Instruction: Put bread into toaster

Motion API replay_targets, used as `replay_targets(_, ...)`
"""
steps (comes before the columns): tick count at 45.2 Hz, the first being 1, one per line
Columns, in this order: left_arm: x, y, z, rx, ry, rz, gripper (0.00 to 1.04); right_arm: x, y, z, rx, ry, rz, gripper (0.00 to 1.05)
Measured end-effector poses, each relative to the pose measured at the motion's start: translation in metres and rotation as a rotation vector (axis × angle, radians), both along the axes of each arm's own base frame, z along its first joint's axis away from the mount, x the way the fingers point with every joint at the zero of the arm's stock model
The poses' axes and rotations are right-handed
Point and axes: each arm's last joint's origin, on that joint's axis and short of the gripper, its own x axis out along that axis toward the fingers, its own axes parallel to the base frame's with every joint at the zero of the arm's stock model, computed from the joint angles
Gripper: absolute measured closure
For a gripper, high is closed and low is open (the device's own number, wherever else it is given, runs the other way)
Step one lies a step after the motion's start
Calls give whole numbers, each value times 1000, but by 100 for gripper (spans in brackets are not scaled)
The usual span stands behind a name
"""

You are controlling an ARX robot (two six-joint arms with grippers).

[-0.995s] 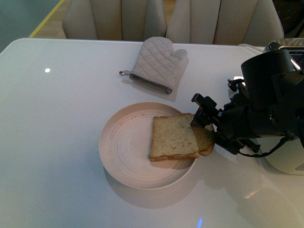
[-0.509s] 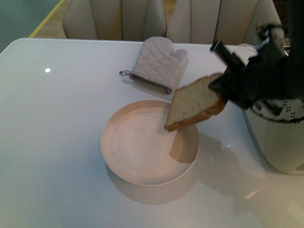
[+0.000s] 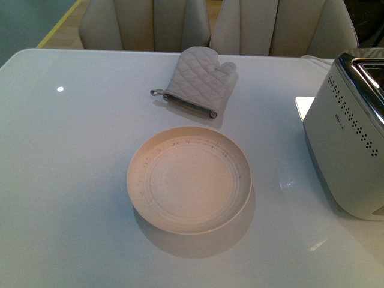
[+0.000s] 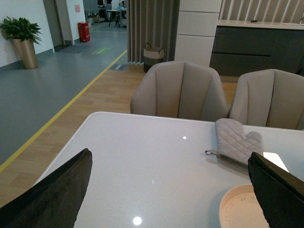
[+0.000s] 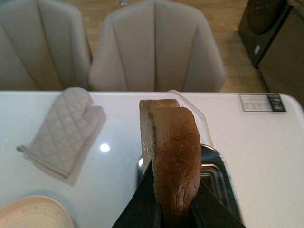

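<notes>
The white toaster [image 3: 351,150] with a chrome top and rows of dark dots stands at the table's right edge in the front view. Neither arm shows in that view, and the bread does not show there. In the right wrist view my right gripper [image 5: 173,202] is shut on the bread [image 5: 173,152], held edge-on with its brown crust facing the camera, above the toaster's chrome top [image 5: 216,180]. In the left wrist view my left gripper [image 4: 173,190] is open and empty above the table, its black fingers [image 4: 52,194] wide apart.
An empty pinkish plate [image 3: 189,179] sits mid-table. A grey quilted oven mitt [image 3: 198,81] lies behind it and also shows in the left wrist view [image 4: 235,141]. Beige chairs [image 3: 156,24] stand along the table's far edge.
My right gripper lifted the bread off the plate, carried it up and right, and left the front view. The plate is now empty and the toaster is uncovered.
</notes>
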Motion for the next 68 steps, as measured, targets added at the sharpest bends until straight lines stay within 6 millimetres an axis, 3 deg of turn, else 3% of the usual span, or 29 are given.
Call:
replay_targets(6, 0, 0, 0, 0, 0, 0, 7, -5, -10, -11, -62, 72, -15, 101)
replay_targets(17, 0, 0, 0, 0, 0, 0, 7, -7, -11, -18, -67, 147, -31, 101)
replay_targets(61, 0, 0, 0, 0, 0, 0, 7, 19, -11, -67, -107, 354, -61, 101)
replay_targets(68, 0, 0, 0, 0, 0, 0, 7, 26, -12, -66, -121, 389, -67, 101)
